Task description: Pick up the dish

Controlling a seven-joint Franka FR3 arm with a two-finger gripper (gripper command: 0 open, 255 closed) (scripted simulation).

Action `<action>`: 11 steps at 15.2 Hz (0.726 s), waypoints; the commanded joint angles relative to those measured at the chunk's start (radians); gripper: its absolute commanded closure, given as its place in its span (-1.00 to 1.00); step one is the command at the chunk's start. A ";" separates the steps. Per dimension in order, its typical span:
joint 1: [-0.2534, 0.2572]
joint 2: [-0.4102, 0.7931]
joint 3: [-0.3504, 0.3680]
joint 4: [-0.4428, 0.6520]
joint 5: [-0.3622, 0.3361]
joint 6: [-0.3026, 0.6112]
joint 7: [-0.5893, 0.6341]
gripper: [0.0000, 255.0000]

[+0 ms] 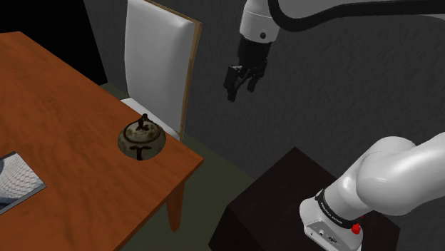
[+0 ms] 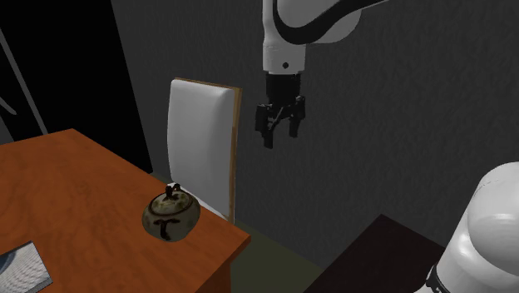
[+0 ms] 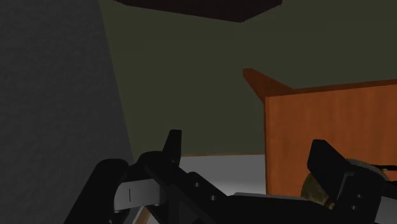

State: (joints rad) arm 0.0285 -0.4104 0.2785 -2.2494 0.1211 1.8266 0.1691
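Pincer (image 1: 239, 91) hangs high, above and beside the top of the chair (image 1: 157, 57), on the chair's stand-facing side. Its fingers are spread apart with nothing between them, and the wrist view confirms the open gap.

The dish (image 1: 141, 140) is a round, olive-brown lidded pot with a small dark knob. It sits on the wooden counter (image 1: 57, 107) just in front of the chair's seat, close to the counter corner nearest the chair. It is well apart from the pincer.

Risks, as I judge them:
- The chair back stands between the pincer and the dish. A straight diagonal drop could clip its wooden edge.
- The dish's belly is curved, so fingers closing off-centre may squeeze it out sideways.
- Gripping the knob might bring up only the lid, if the lid is loose. I can't tell whether it is.
- The dish is near the counter corner, so a bump on approach could push it over the edge by the chair.

Writing: nothing readable. There is a dark T-shaped mark on the dish's side, which looks like decoration rather than lettering. Tiny print on the arm's base, on the far side of the stand (image 1: 285, 192) from the chair, is too small to read.
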 commanded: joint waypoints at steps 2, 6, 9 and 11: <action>0.006 0.110 0.049 0.077 -0.012 0.032 0.062 -1.00; 0.019 0.256 0.105 0.180 -0.047 0.068 0.148 -1.00; 0.034 0.372 0.141 0.271 -0.089 0.083 0.215 -1.00; 0.050 0.453 0.159 0.339 -0.123 0.087 0.261 -1.00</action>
State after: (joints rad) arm 0.0698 -0.0025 0.4263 -1.9423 0.0163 1.9055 0.4034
